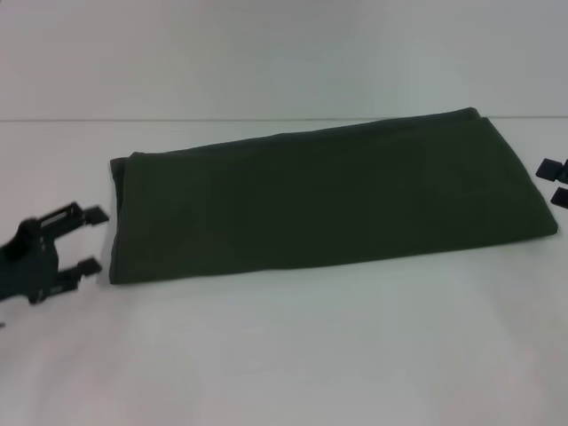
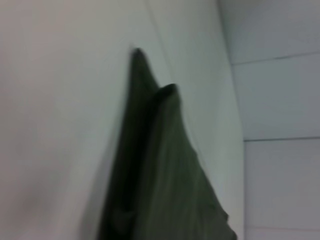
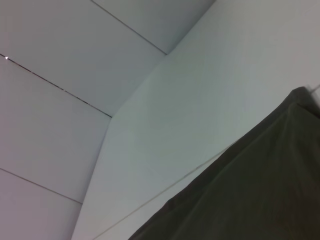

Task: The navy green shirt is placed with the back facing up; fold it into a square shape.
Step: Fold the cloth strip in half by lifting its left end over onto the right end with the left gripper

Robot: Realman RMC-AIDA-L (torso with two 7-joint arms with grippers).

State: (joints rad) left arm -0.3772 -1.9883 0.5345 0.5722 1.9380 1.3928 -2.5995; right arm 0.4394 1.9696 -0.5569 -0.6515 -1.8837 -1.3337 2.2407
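Observation:
The navy green shirt (image 1: 328,200) lies folded into a long flat band across the white table (image 1: 284,355), plain side up, running from the near left to the far right. My left gripper (image 1: 91,240) is open and empty, just left of the shirt's left end. My right gripper (image 1: 556,182) shows only its two fingertips at the right edge, spread apart and empty, beside the shirt's right end. The shirt also shows in the left wrist view (image 2: 160,180) and in the right wrist view (image 3: 250,190). No lettering is visible.
A seam in the tabletop runs behind the shirt, with more tabletop beyond it. White tabletop lies in front of the shirt. Wall panels show beyond the table in both wrist views.

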